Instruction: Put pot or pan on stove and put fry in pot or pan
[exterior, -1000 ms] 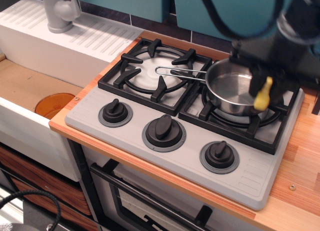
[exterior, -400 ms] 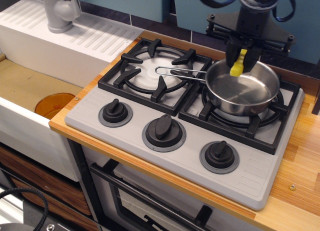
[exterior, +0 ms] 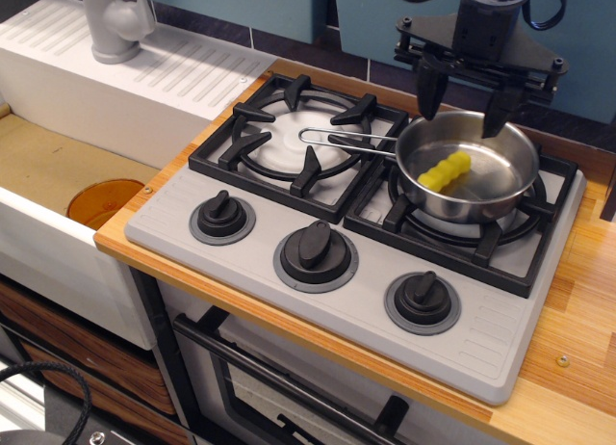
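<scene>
The shiny steel saucepan (exterior: 500,180) sits on the right burner of the grey stove (exterior: 366,301), its wire handle (exterior: 342,137) pointing left over the left burner. The yellow crinkle-cut fry (exterior: 445,170) lies inside the pan on its left side. My gripper (exterior: 464,106) hangs just above the pan's far rim with its two black fingers spread wide apart, open and empty.
Three black knobs (exterior: 315,248) line the stove's front. A white sink drainboard (exterior: 144,74) with a grey faucet (exterior: 114,21) is at the back left. An orange disc (exterior: 104,202) lies in the sink basin. The wooden counter (exterior: 577,320) runs along the right.
My gripper carried the fry from the pan's right side to above its far rim, then opened. The fry dropped and now lies in the pan.
</scene>
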You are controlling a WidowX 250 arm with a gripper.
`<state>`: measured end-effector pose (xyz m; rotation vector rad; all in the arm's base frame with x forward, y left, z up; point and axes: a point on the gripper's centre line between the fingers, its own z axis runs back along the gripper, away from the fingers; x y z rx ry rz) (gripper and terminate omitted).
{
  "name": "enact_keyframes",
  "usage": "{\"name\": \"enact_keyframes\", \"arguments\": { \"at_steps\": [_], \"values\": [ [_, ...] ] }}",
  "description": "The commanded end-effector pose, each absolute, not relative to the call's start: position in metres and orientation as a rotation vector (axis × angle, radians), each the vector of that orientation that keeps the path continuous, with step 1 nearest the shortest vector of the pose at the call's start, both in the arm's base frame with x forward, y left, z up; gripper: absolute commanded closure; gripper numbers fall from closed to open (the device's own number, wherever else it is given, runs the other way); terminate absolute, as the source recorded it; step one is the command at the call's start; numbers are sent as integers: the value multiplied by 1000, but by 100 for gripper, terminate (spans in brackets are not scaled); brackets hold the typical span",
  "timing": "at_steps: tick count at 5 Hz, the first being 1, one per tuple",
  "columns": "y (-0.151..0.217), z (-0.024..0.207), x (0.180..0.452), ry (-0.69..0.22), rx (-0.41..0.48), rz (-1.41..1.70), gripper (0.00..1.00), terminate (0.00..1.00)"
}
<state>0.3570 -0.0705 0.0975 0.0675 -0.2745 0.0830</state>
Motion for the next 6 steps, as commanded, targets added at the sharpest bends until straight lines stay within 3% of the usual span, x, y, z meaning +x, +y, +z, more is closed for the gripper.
{"name": "enact_keyframes", "arguments": {
  "at_steps": [1, 6],
  "values": [
    [-67, 128, 364, -328, 55, 85, 0, 0],
    [-28, 117, 381, -338, 9, 56, 0, 0]
  ]
}}
